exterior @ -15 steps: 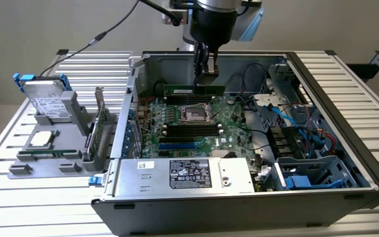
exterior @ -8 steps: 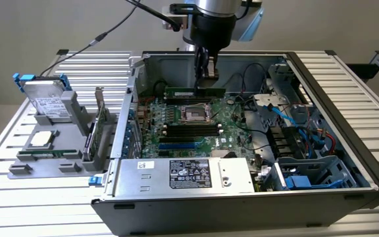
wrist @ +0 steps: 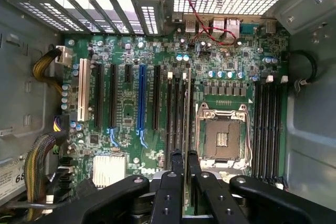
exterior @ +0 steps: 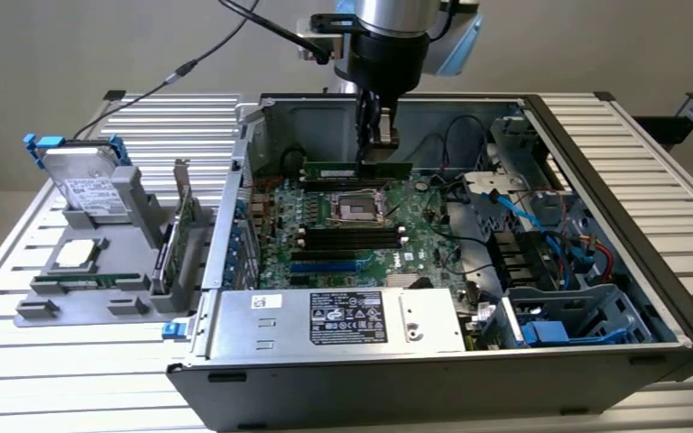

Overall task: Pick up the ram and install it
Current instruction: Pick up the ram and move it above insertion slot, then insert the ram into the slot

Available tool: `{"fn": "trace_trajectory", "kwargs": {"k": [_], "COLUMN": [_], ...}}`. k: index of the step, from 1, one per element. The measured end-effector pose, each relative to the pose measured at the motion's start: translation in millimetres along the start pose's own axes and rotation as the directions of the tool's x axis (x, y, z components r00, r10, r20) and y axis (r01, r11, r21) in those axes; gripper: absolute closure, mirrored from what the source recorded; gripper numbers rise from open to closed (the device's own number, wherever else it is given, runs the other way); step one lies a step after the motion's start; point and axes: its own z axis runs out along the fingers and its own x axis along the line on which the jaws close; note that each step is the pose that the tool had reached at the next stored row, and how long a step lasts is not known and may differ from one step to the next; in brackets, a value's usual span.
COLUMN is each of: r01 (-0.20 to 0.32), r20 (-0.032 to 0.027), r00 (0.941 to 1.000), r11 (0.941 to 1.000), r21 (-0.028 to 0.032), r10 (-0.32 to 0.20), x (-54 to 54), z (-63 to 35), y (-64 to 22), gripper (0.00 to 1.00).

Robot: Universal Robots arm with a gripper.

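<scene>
While the tool (exterior: 377, 155) clamps it, ram (exterior: 356, 170) hangs beneath.

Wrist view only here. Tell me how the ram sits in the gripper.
Observer: The gripper is shut on the ram, pinching its upper long edge near mid-length.
Operator: Report its tilt.
Observer: In the exterior view it hangs about level, above the motherboard inside the open case.
Operator: Say what stands outside the case.
Observer: On a grey holder at the exterior view's left stand the hard drive with blue clips and an expansion card.
</scene>
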Motion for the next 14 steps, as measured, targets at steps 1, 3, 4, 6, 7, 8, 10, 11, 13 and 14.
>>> {"fn": "trace_trajectory", "kwargs": {"k": [1, 3, 4, 6, 7, 8, 10, 11, 13, 14], "r01": [0.000, 0.000, 0.000, 0.000, 0.000, 0.000, 0.000, 0.000, 0.000, 0.000], "r20": [0.0002, 0.0000, -0.0001, -0.0001, -0.0001, 0.0000, -0.0001, -0.0001, -0.0001, 0.0004], "r00": [1.0000, 1.0000, 1.0000, 1.0000, 1.0000, 1.0000, 1.0000, 1.0000, 1.0000, 1.0000], "r11": [1.0000, 1.0000, 1.0000, 1.0000, 1.0000, 1.0000, 1.0000, 1.0000, 1.0000, 1.0000], "r21": [0.0006, 0.0005, 0.0005, 0.0005, 0.0005, 0.0005, 0.0005, 0.0006, 0.0005, 0.0006], "r10": [0.000, 0.000, 0.000, 0.000, 0.000, 0.000, 0.000, 0.000, 0.000, 0.000], "x": [-0.4, -0.3, -0.3, -0.4, -0.4, -0.4, -0.4, -0.4, -0.4, -0.4], "z": [1.1, 1.0, 1.0, 1.0, 1.0, 1.1, 1.0, 1.0, 1.0, 1.1], "y": [-0.1, -0.1, -0.1, -0.1, -0.1, -0.1, -0.1, -0.1, -0.1, -0.1], "gripper": [0.85, 0.85, 0.85, 0.85, 0.85, 0.85, 0.85, 0.85, 0.85, 0.85]}}
